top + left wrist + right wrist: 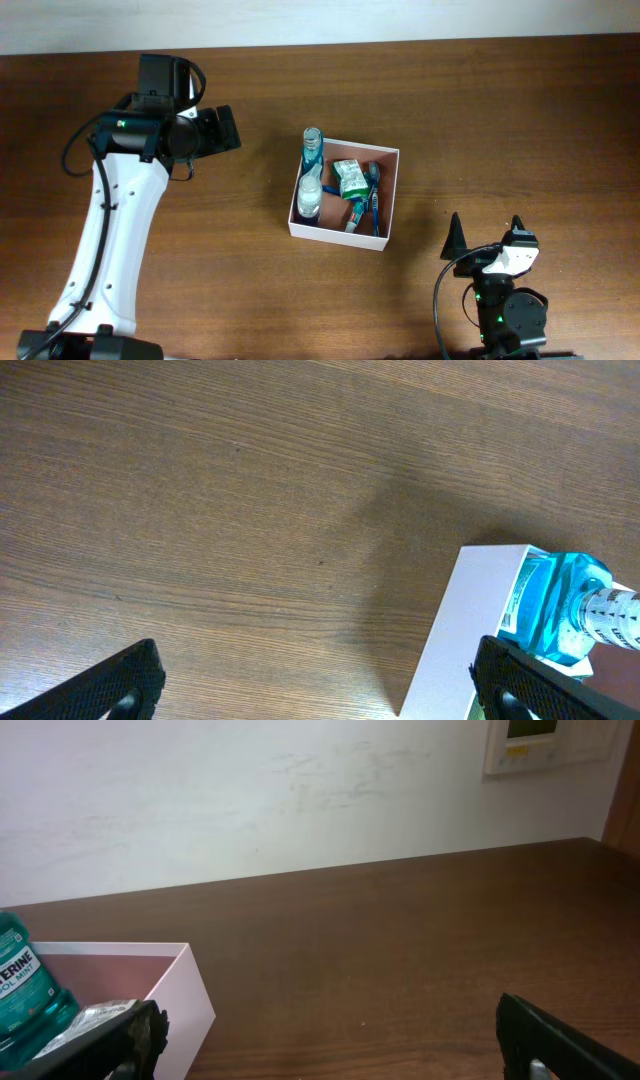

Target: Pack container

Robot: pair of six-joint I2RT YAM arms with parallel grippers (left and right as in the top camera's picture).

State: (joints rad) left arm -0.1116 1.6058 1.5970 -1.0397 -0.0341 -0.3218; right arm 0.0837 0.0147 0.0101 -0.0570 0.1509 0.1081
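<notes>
Two bottles (pixel 310 190), from overhead, standing side by side along the left wall of the container (pixel 336 231), with a green packet (pixel 350 178) and blue toothbrushes (pixel 366 208) beside them; set upright, rising above the rim. Container near the middle of the dark wood table (pixel 520 120), nothing loose around it. Left gripper (pixel 230 128) well off to its left, turned toward it, jaws apart and empty. Right gripper (pixel 486 236) near the front edge, off the container's right corner, jaws spread wide, holding nothing. Judged nearly or fully packed; no lid in sight.

From the left wrist: black fingers (pixel 118 685) in both lower corners, wide apart, mostly bare wood grain between. White outer wall of the container at lower right, a blue mouthwash bottle (pixel 560 605) poking past its corner. Near the box, not touching it.

From the right wrist: likewise spread, nothing between. Container at lower left, mouthwash label partly readable, something silvery beside it too cropped to name. Beyond the table, a plain white room wall (pixel 300 800), a small pale panel (pixel 545 740) mounted upper right, and wooden trim at the far right edge.
</notes>
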